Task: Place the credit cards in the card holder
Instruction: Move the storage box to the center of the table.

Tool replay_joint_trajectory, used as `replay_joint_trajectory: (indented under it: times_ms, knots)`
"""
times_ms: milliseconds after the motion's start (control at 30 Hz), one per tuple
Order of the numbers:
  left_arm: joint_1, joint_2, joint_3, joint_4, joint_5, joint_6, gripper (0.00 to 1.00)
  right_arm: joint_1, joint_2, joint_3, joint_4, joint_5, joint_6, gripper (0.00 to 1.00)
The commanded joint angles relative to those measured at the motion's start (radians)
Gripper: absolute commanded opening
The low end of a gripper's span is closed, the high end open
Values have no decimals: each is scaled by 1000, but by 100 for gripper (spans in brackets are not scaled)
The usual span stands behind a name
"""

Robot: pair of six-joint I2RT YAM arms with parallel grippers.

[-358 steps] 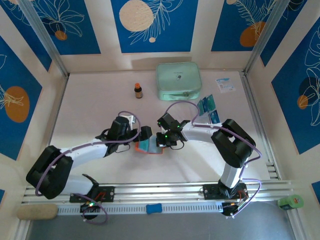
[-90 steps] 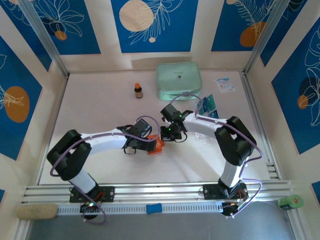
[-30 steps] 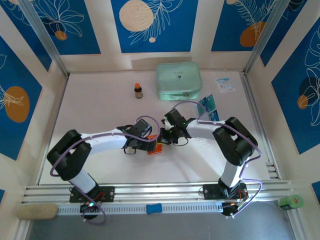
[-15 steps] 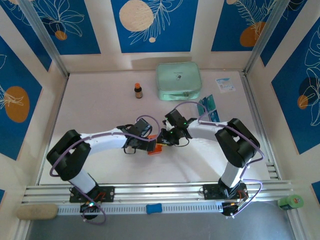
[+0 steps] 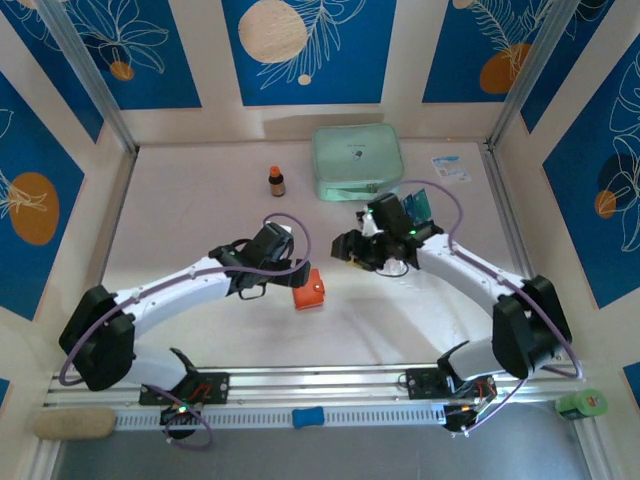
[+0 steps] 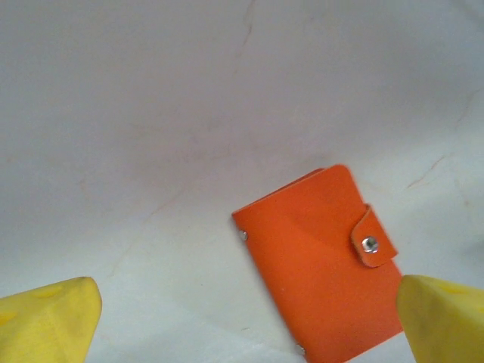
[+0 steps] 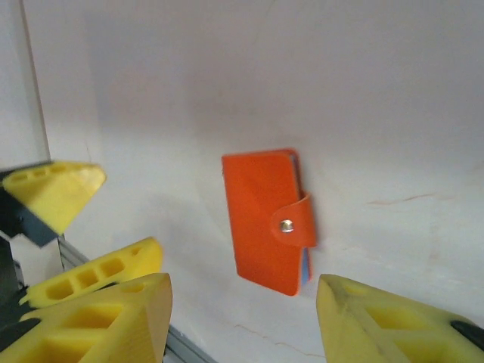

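The orange-red card holder (image 5: 309,290) lies flat on the table, folded, its strap snapped over. In the right wrist view the card holder (image 7: 268,219) shows a thin blue card edge (image 7: 305,269) at its lower side. In the left wrist view the card holder (image 6: 321,261) lies ahead of my fingers. My left gripper (image 5: 285,274) (image 6: 246,333) is open just left of it, not touching. My right gripper (image 5: 346,250) (image 7: 242,325) is open, up and to the right of it. A few teal credit cards (image 5: 417,206) lie behind the right arm, partly hidden.
A mint-green zip case (image 5: 357,162) stands at the back, a small brown bottle (image 5: 277,181) left of it. A white paper slip (image 5: 450,168) lies at the back right. The left gripper's yellow fingers (image 7: 53,193) show at the left of the right wrist view.
The right gripper has let go of the card holder and drawn back from it. The right arm swung up and to the right; the left gripper shifted only a little. The holder now lies shut and free.
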Motion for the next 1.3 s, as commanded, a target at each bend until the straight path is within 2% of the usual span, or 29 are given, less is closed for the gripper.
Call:
replay_joint_trajectory:
  times_ms: [0, 167, 333, 433, 500, 667, 900, 1100, 1267]
  knots:
    - [6, -35, 39, -36, -17, 27, 100, -120, -73, 30, -110, 28, -54, 54]
    - [12, -63, 55, -47, -26, 36, 100, -410, -154, 45, -143, 4, -82, 54]
    - [20, -95, 51, -46, -29, 37, 100, -740, -176, 25, -102, -45, -45, 53]
    - [22, -106, 53, -49, -31, 37, 100, -886, -143, 2, -49, -79, -17, 53]
    - [25, -115, 55, -55, -40, 35, 100, -934, -88, -3, -19, -108, -17, 50]
    - [32, -145, 61, -55, -61, 35, 100, -946, 72, -3, 53, -167, -35, 35]
    - [48, -178, 70, -66, -66, 33, 100, -876, 266, 5, 137, -259, -61, 14]
    - [59, -211, 75, -77, -80, 33, 100, -815, 368, -11, 216, -320, -48, 12]
    - [67, -222, 77, -83, -81, 36, 100, -764, 393, -31, 256, -338, -35, 11]
